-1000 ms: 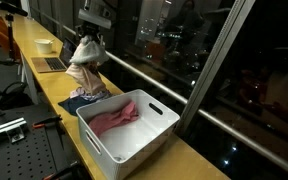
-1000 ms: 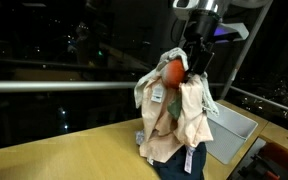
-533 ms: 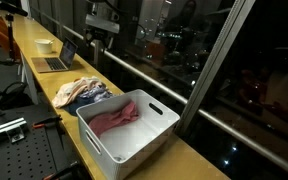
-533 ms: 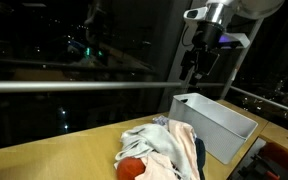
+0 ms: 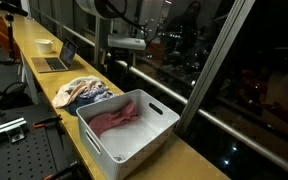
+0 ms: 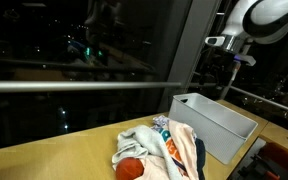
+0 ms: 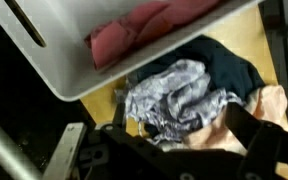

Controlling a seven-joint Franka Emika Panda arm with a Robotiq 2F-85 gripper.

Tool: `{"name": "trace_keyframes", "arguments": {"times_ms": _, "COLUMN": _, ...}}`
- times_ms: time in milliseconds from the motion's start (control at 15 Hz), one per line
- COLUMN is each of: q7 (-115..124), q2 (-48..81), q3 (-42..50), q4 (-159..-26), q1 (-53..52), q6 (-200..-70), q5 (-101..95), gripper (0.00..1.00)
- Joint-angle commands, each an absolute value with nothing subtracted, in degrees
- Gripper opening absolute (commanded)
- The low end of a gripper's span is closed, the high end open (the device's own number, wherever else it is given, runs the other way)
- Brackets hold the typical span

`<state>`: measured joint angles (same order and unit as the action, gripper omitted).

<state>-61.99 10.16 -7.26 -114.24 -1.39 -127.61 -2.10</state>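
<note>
Wrist view shows the heap of clothes [image 7: 189, 95] lying on the table [image 7: 124, 95], hard against the wall of the white bin [image 7: 64, 70]. It is a grey patterned piece on top, with dark and peach cloth pushed under and beside it. In both exterior views the heap sits loose and crumpled just beside the bin's long side. An orange-red piece [image 6: 131, 168] bulges out at the heap's outer side. The pincer [image 6: 227, 72] hangs high over the heap, its jaws wide with nothing between them.

The main danger is the tangle. The pieces overlap and fold into one another, so a pinch on the top cloth would likely drag up two or three at once, or trail a sleeve across the table. A shallow bite on a single fold could also slip out halfway up.

The heap is thin at its edges, so a descent there would bring the fingertips down on the hard table.

In an exterior view the dark cloth lies near the table's front edge [image 5: 64, 108], and a sideways tug could pull it over.

The bin [image 5: 134, 140] looks light. It already holds a pink cloth [image 5: 114, 118], and a knock against its rim could shift it along the table.
</note>
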Motion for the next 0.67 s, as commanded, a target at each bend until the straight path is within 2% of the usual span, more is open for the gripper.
{"name": "trace_keyframes", "arguments": {"times_ms": 0, "q7": -70.66, "q2": 10.15, "q3": -4.74, "q4": -118.10, "q1": 0.36, "q6": -131.16, "q5": -8.38, "gripper": 1.00}}
{"name": "trace_keyframes", "arguments": {"times_ms": 600, "q7": -93.24, "q2": 20.70, "q3": -4.04, "q4": -116.17, "q1": 4.79, "q6": -140.21, "q5": -10.00, "gripper": 1.00}}
